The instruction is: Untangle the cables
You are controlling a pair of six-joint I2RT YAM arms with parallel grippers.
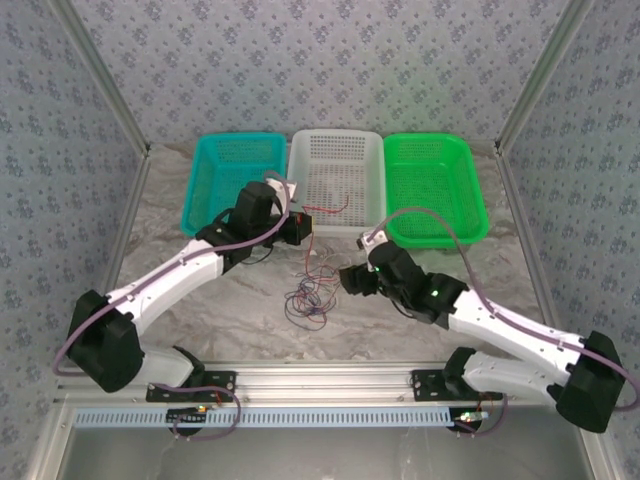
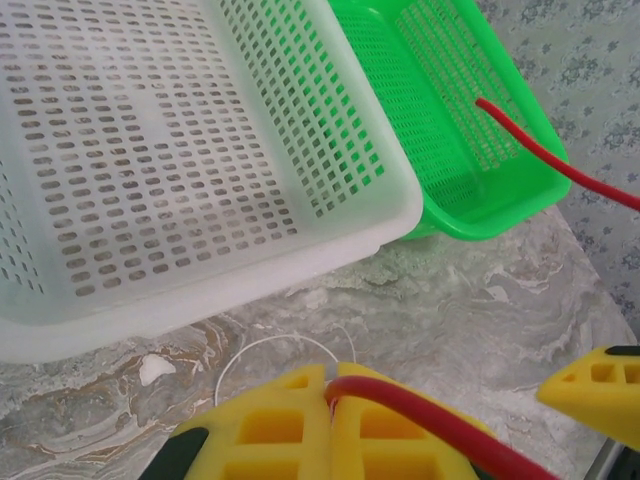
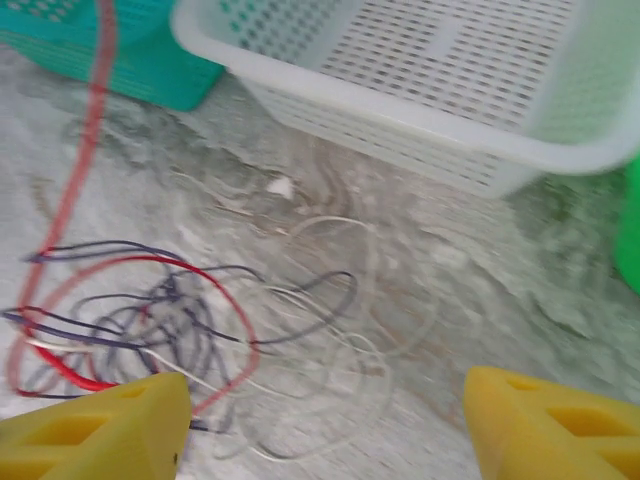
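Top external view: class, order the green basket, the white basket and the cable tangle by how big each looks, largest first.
1. green basket, slightly wider
2. white basket, close behind
3. cable tangle, far smaller

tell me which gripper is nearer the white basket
Left. The left gripper sits at the near left corner of the white basket; the right gripper hangs farther away, beside the cables.

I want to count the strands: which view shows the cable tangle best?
Right wrist: the tangle lies close up, red, dark and white loops separable, though blurred. Top external shows it small and far. Left wrist shows a red cable pinched in the left claw.
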